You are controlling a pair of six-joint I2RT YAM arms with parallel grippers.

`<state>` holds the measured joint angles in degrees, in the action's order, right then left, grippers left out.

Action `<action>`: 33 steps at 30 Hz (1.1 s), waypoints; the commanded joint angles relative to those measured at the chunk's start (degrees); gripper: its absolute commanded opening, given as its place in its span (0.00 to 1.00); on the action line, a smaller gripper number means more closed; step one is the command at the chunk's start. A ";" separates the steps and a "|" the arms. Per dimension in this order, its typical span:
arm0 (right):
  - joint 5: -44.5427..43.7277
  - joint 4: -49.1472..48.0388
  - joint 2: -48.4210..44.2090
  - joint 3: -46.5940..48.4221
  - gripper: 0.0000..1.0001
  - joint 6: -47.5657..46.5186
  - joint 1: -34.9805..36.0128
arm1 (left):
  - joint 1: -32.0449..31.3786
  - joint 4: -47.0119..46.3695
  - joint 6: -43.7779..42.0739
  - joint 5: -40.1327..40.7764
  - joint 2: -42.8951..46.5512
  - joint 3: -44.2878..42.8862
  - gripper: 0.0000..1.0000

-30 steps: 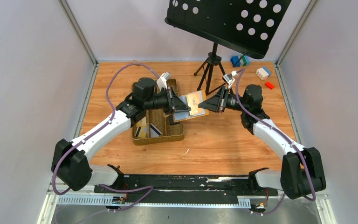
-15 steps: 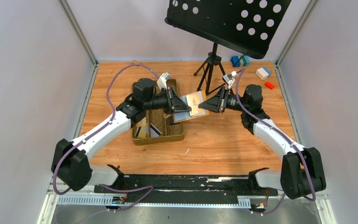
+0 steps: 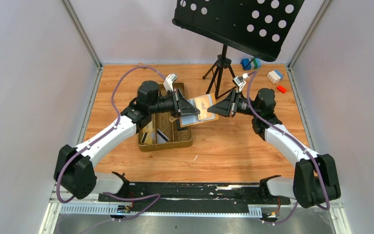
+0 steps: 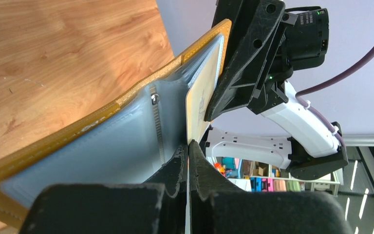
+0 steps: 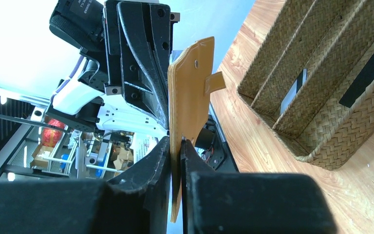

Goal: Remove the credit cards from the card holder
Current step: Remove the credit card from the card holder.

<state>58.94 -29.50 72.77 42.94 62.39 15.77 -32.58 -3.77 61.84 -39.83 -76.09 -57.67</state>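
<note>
holds the card holder [image 3: 198, 109] open in the air between both arms, above the tabletop [image 3: 233, 146] and just right of the woven tray [image 3: 175, 142]. pinches the mustard-yellow cover edge in the right tool [image 5: 176, 141], jaws nearly together on the cover. clamps the left tool [image 4: 189, 146] tight on the near edge of a tan-gold card [image 4: 195, 105], which stands partly out of a grey-blue pocket. keeps the holder roughly flat, inside facing up, outer cover facing down. shows a black card [image 5: 365, 78] in the tray's outer compartment and a striped card [image 5: 292, 92] in the next one.
</note>
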 commanded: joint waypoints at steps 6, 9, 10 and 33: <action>1.55 -6.21 -1.01 -0.84 0.37 2.63 0.07 | 0.30 -0.79 -1.74 -0.31 0.53 -0.60 0.00; 1.27 -7.59 -0.97 -1.42 0.36 3.73 -0.17 | 0.44 -0.13 -2.20 -0.33 0.60 -0.51 0.00; 1.13 -7.83 -0.92 -1.57 0.35 3.90 -0.21 | 0.41 0.05 -2.25 -0.35 0.72 -0.51 0.00; 0.64 -9.46 -0.43 -2.17 0.02 5.30 -0.57 | 3.23 -0.83 -1.78 -2.21 3.37 1.67 0.00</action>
<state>59.00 -34.94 72.77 40.18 67.09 15.29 -30.11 -2.50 60.77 -41.71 -74.28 -56.38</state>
